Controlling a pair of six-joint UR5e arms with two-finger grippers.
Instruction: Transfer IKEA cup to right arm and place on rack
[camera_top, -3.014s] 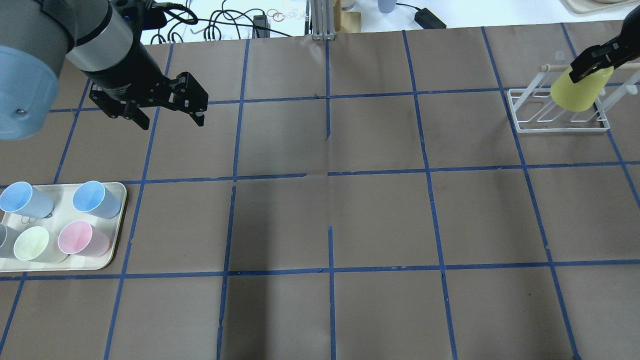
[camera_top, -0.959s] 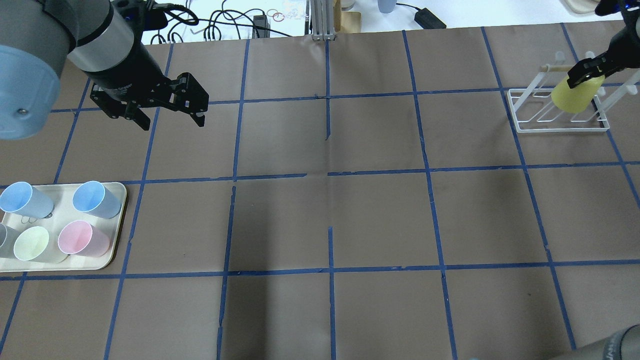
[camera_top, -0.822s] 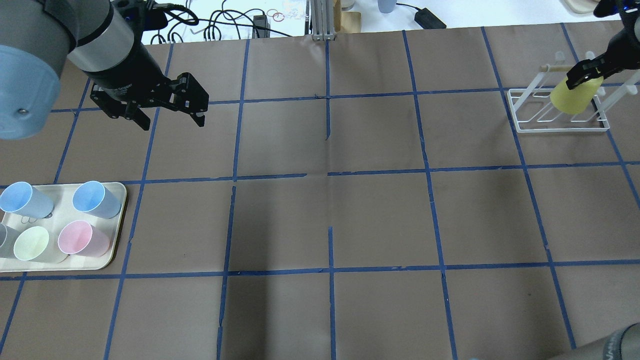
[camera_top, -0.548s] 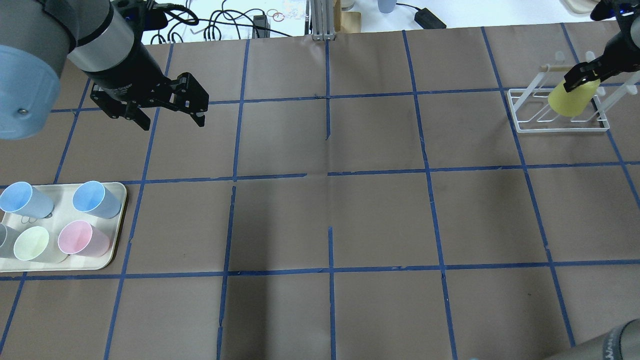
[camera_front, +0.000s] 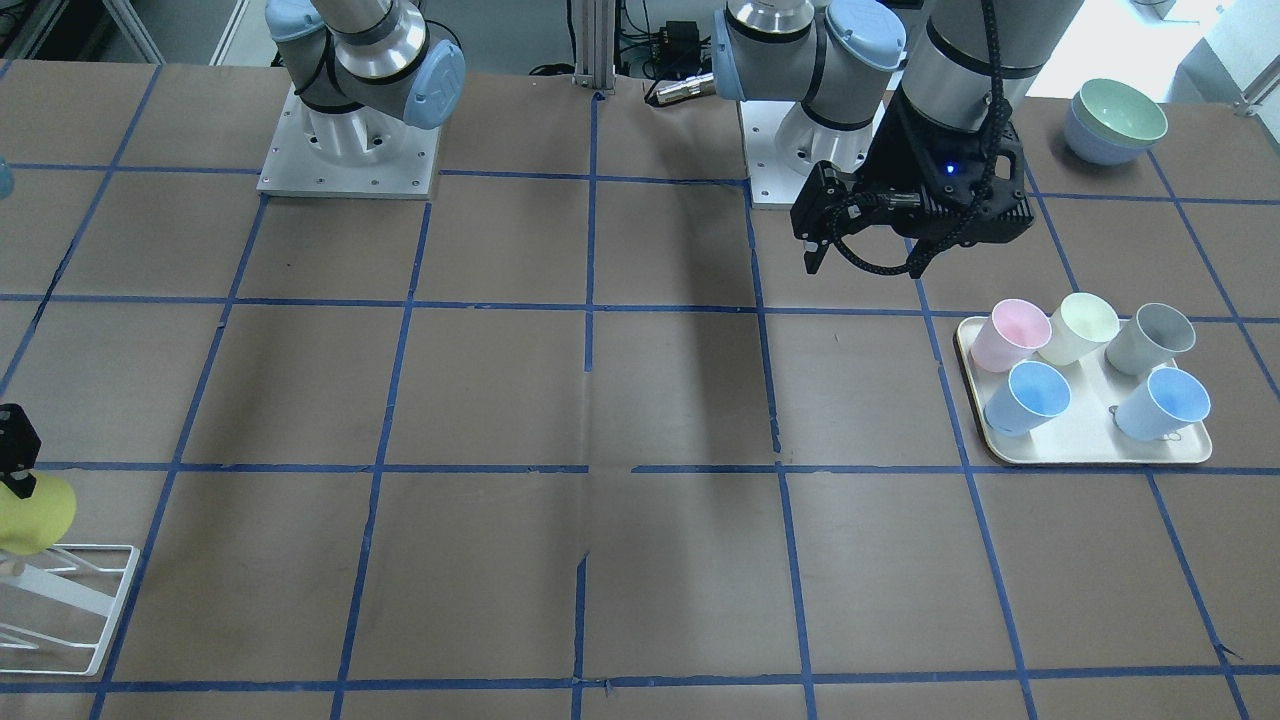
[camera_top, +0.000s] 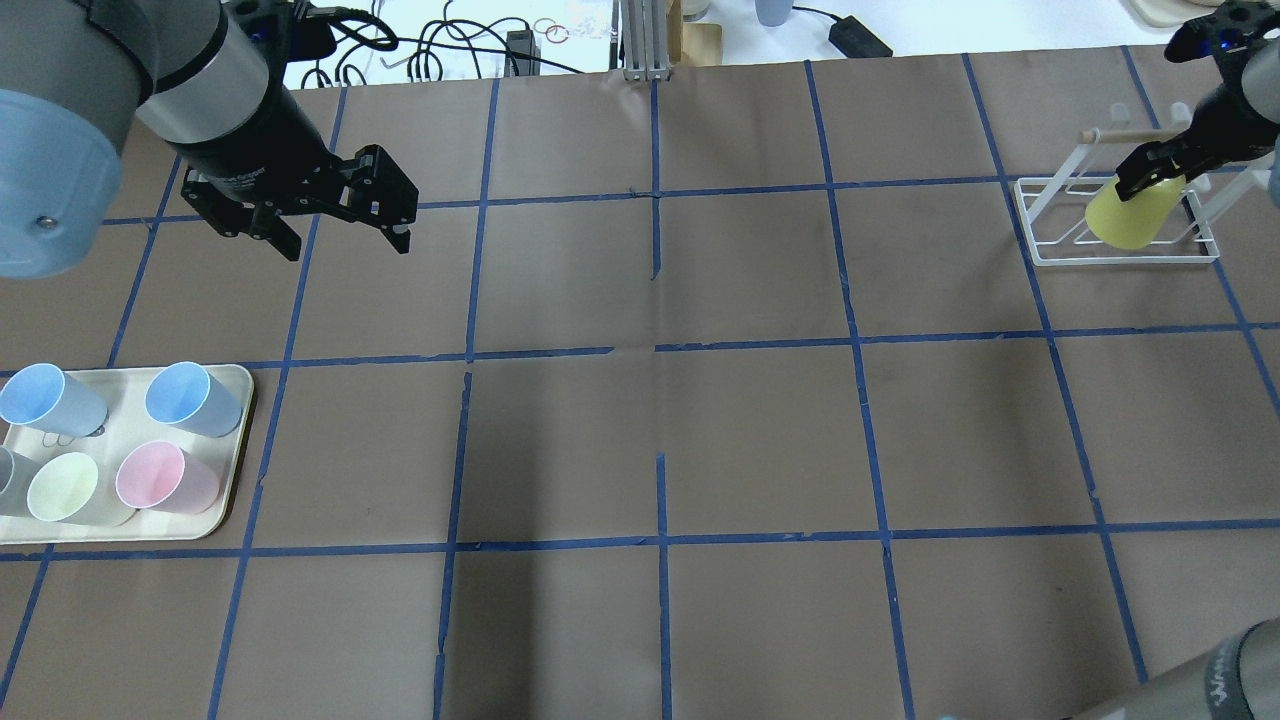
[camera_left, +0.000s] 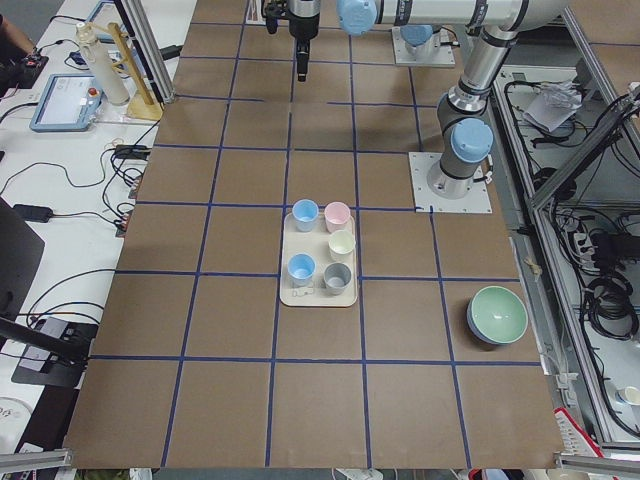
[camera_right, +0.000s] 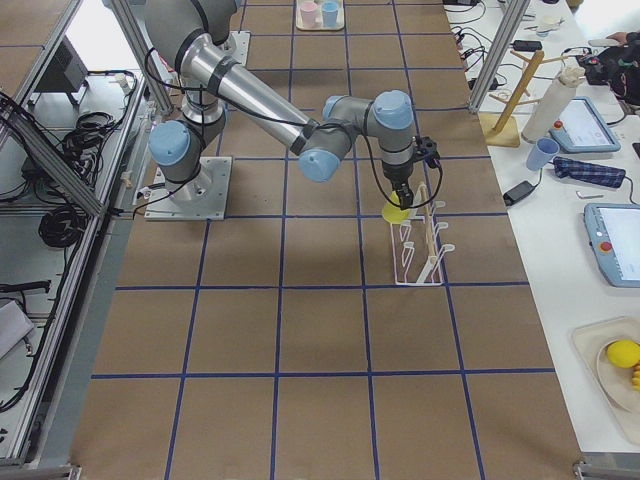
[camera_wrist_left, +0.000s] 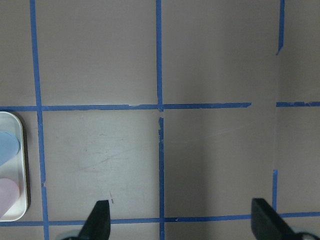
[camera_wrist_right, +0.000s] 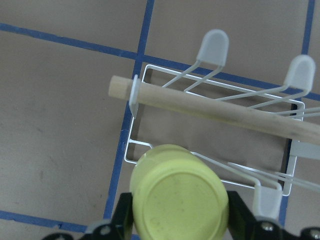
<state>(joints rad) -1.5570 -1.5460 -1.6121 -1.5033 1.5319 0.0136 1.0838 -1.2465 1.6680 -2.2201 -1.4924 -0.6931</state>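
Cup (camera_top: 1132, 215) is upside down, pinched in the right gripper (camera_top: 1148, 178) low over the rack (camera_wrist_right: 210, 107), so I'd say handover's done and only seating plus release remain, while the left gripper (camera_top: 345, 240) hangs spread wide and empty way off.

Two high cameras face each other across the brown paper-covered surface (camera_top: 760, 430), two more look along it from either end, and both wrist cameras stare straight down from close, the right one onto the white wire rack with a wooden rod (camera_wrist_right: 210, 107) that both high views share.
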